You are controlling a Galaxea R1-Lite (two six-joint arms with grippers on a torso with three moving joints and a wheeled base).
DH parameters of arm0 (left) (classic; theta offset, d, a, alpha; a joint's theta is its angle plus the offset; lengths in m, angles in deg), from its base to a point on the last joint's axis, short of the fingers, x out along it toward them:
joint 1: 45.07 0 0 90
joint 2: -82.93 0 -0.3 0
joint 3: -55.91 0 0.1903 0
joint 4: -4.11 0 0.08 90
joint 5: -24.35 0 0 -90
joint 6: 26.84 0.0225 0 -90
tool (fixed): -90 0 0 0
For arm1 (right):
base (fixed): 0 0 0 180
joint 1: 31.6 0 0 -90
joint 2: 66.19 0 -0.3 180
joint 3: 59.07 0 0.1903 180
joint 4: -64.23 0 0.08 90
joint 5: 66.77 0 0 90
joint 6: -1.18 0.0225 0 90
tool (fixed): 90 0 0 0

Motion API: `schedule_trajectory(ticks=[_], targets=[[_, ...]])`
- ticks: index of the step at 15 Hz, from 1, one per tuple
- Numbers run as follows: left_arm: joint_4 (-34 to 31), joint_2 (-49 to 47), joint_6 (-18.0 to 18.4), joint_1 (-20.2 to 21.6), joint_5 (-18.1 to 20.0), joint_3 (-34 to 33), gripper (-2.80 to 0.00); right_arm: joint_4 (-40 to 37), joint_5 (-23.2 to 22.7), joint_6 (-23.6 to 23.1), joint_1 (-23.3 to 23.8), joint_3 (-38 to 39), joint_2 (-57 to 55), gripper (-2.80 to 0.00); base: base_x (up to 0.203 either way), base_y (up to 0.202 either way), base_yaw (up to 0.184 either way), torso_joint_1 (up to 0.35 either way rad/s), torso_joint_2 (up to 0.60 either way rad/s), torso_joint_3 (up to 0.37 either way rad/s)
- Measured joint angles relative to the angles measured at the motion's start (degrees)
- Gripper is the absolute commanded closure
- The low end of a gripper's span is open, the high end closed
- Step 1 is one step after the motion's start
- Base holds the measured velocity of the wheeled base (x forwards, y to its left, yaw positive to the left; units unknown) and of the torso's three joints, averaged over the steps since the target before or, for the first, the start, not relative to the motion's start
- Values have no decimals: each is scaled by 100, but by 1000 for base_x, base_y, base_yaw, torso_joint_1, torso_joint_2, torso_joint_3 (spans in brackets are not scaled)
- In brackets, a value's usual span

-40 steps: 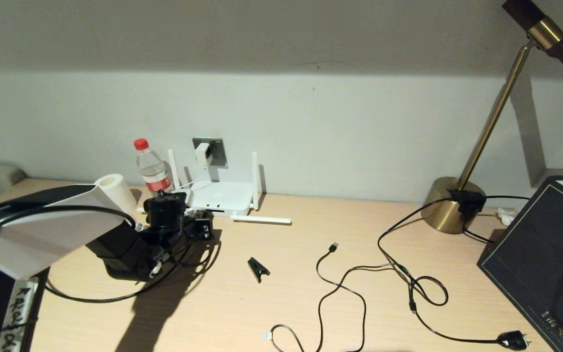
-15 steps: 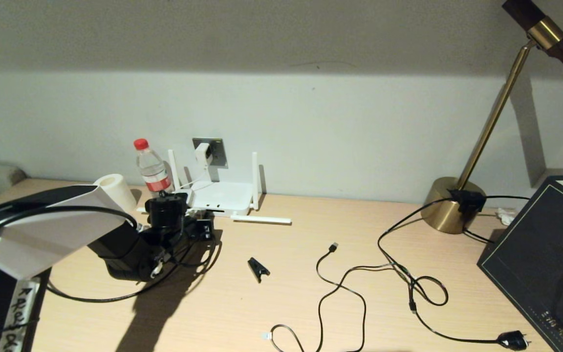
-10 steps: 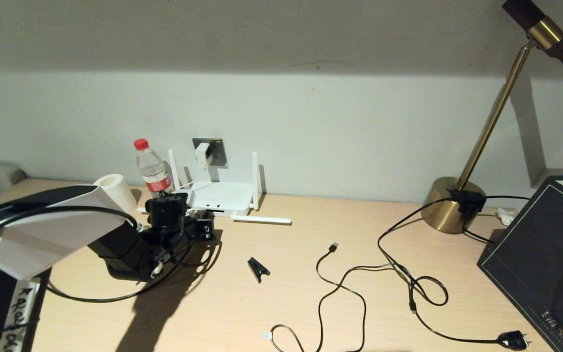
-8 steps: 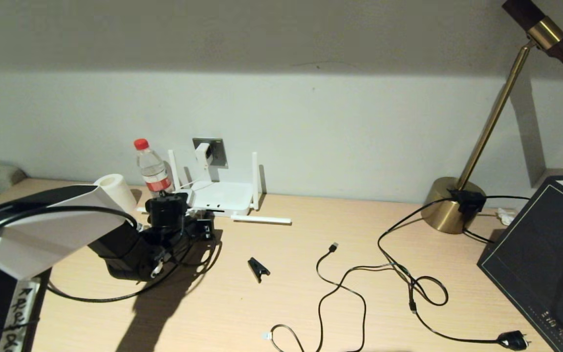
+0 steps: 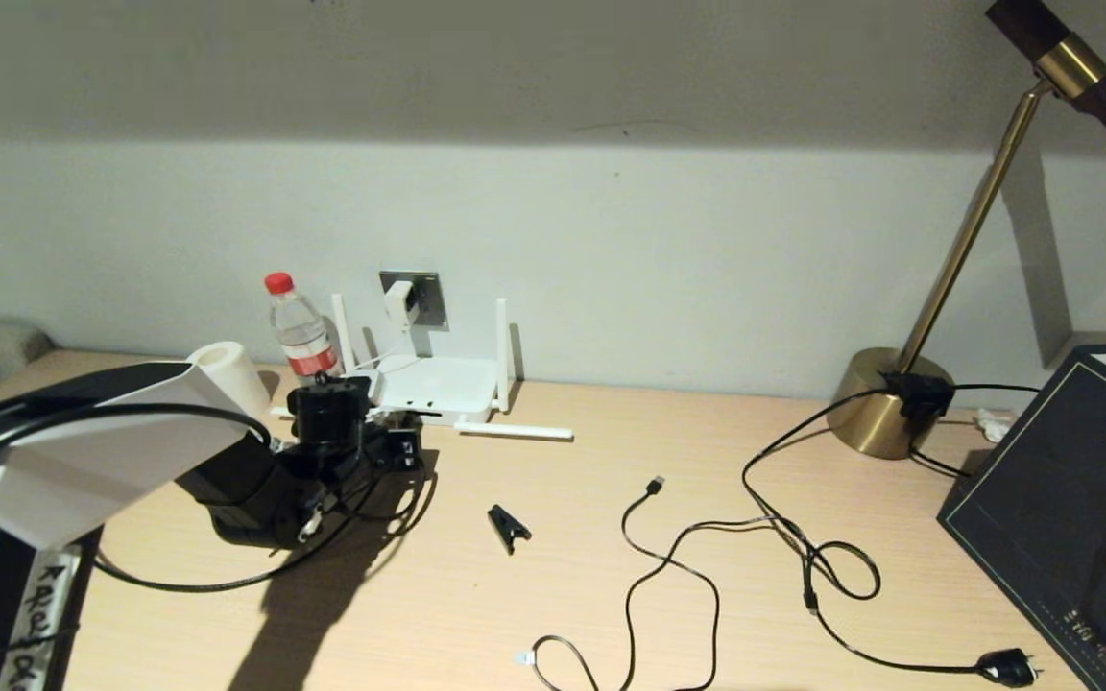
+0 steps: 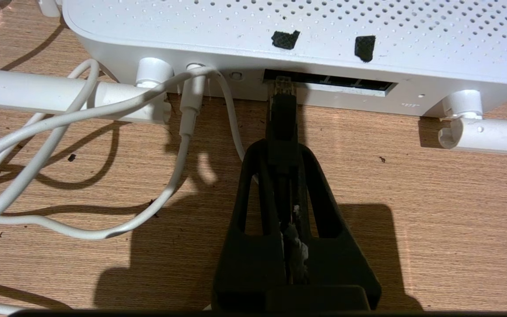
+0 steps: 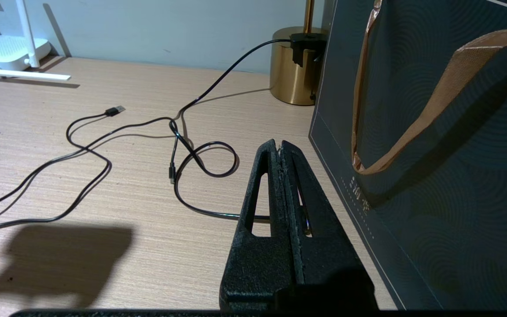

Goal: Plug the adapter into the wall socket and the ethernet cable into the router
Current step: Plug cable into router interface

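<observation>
Head view shows the adapter (image 5: 400,300) seated in the wall socket (image 5: 429,297) (done); left end effector (image 6: 282,152) grips the ethernet cable (image 6: 282,115), its connector at the router (image 6: 368,53) port, apparently not fully home.

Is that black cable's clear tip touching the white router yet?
Touching. The left wrist view shows the ethernet cable, pinched in the left tool, with its tip entering the router port.

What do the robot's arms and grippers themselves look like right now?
The left arm has a white shell over black joints, loose black cables, and a handwritten white label near its base. The left gripper and right gripper have matte black triangular fingers with slot cut-outs.
</observation>
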Motion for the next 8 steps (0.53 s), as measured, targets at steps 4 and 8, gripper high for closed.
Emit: schedule_trajectory(ticks=[4, 8], targets=[[4, 0, 0, 0, 0, 25, 0, -1, 1, 2, 0, 0, 0, 0, 0, 0, 0, 0, 0, 0], [28, -2, 0, 10, 1, 33, 0, 1, 1, 2, 0, 0, 0, 0, 0, 0, 0, 0, 0, 0]])
